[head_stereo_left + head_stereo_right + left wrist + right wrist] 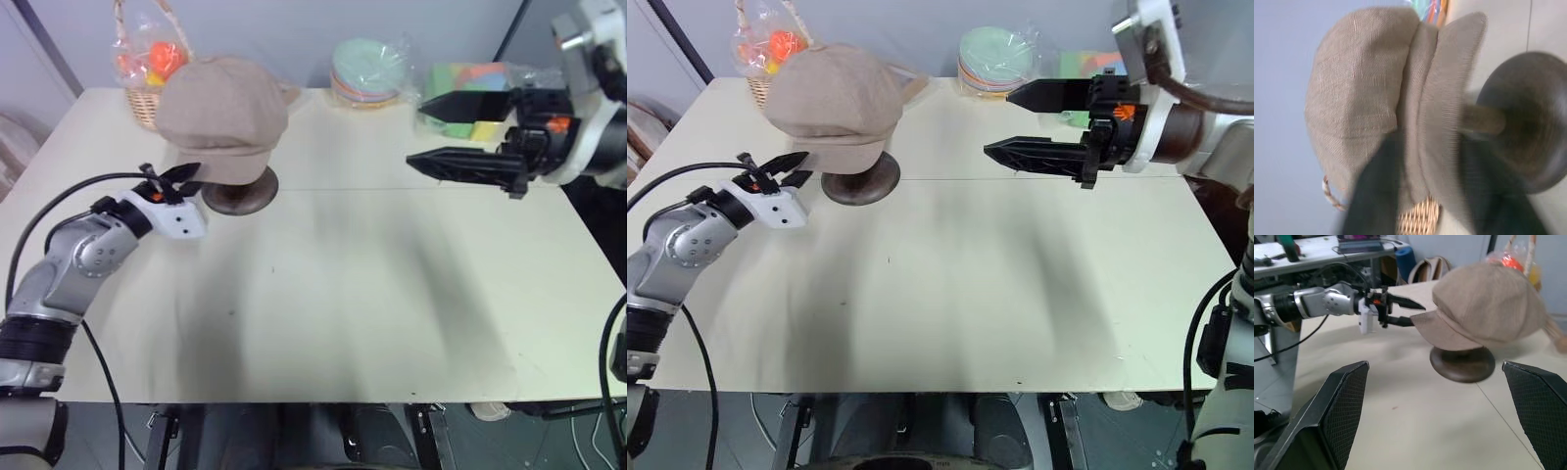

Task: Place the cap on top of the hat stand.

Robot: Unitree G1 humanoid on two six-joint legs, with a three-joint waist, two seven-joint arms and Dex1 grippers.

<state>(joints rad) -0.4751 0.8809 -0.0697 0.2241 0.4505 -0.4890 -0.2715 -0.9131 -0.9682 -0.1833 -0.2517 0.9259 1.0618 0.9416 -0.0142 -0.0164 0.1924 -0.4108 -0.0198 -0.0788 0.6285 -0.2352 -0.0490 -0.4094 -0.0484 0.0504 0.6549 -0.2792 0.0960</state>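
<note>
The beige cap [223, 108] sits on top of the dark wood hat stand, whose round base [245, 194] shows under it at the table's far left. The cap's crown covers the stand's top, and the post [1481, 120] shows beneath the brim. My left gripper [188, 178] is level at the brim's edge, open, with its fingers [1374, 196] on either side of the brim. My right gripper [419, 130] hovers open wide above the table's right side, pointing toward the cap and well away from it.
A wicker basket [142, 73] with wrapped orange items stands behind the cap. A stack of pastel plates [367, 73] and bagged coloured foam blocks [470, 88] line the far edge. The white table [343, 294] stretches toward me.
</note>
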